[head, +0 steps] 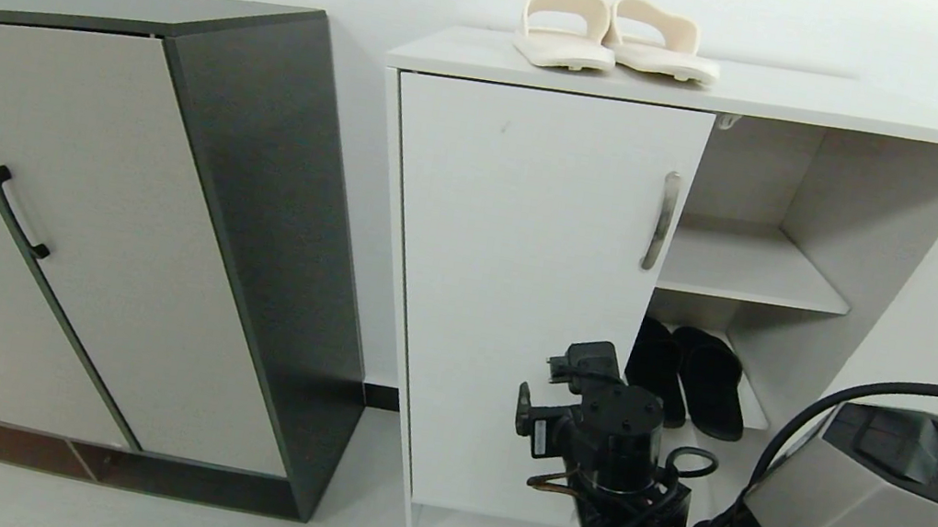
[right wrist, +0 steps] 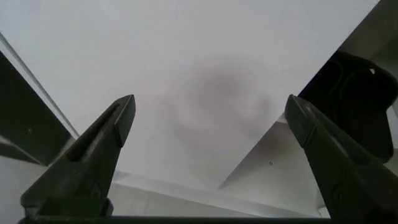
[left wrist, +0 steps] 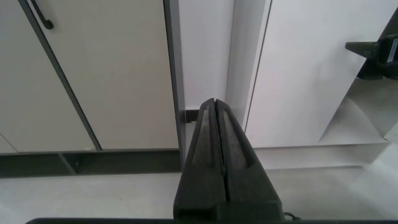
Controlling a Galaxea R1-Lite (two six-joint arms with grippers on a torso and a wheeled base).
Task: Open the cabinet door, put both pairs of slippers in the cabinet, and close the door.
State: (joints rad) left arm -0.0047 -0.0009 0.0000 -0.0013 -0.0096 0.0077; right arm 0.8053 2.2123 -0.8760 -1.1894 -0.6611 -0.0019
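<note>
cream slippers are seen atop white cabinet, black slippers shelved low inside | right gripper spread empty before the shut door leaf; left gripper clenched on nothing | cream slippers judged light, soft, bendy: to be pinched at strap bands

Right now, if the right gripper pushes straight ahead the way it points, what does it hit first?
Most likely the closed white door, low on its face. The open right gripper points at it; the black slippers lie off that line. Gap unclear.
</note>
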